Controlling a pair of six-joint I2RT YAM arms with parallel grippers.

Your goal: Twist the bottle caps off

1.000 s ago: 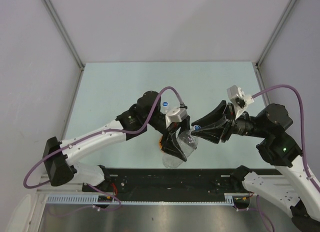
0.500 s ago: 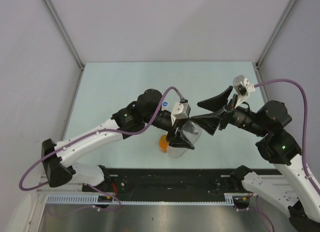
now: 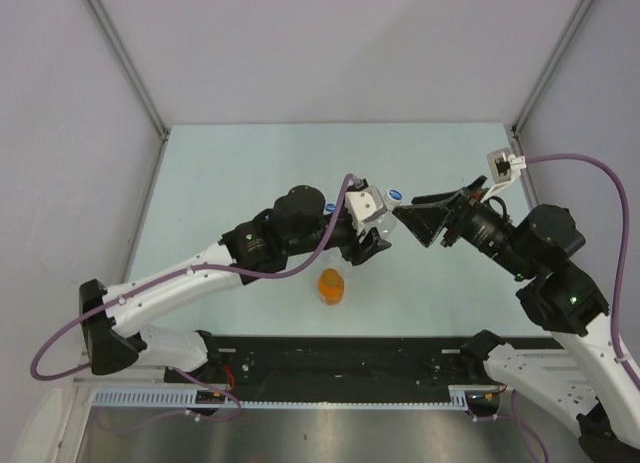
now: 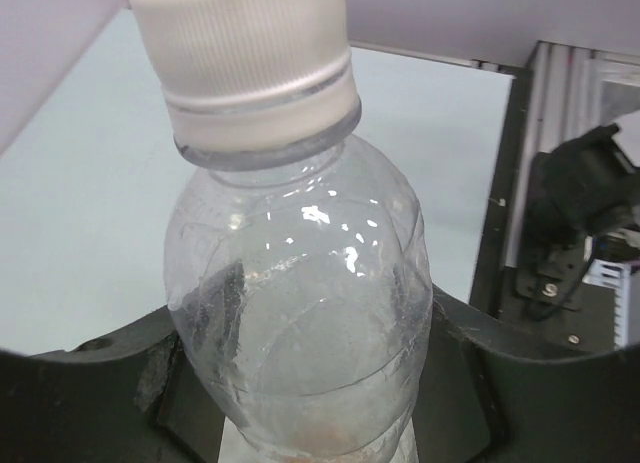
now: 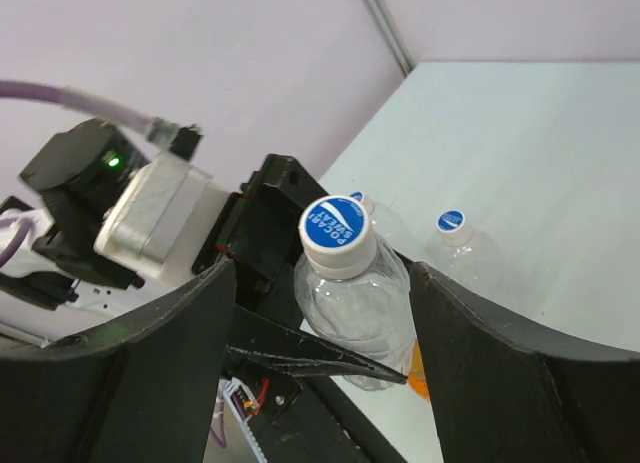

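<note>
My left gripper [image 3: 368, 245] is shut on a clear bottle [image 3: 380, 223] and holds it off the table, neck toward the right arm. In the left wrist view the bottle [image 4: 300, 313] fills the space between the black fingers, its ribbed cap [image 4: 250, 73] at the top. That blue-topped cap [image 5: 337, 226] is on the neck. My right gripper [image 5: 322, 266] is open, its fingers either side of the bottle's neck without touching; from above, the right gripper [image 3: 404, 205] is just right of the cap [image 3: 396, 195]. The orange bottle [image 3: 331, 285] stands on the table below.
Two more clear bottles with blue caps [image 5: 450, 221] [image 5: 357, 196] stand on the pale table [image 3: 230, 173] behind the held one, mostly under the left arm from above. A black rail [image 3: 380, 353] runs along the near edge. Grey walls close in the sides.
The right gripper has opened off the cap and pulled back to the right. The left arm has carried the bottle toward the back, uncovering the orange bottle.
</note>
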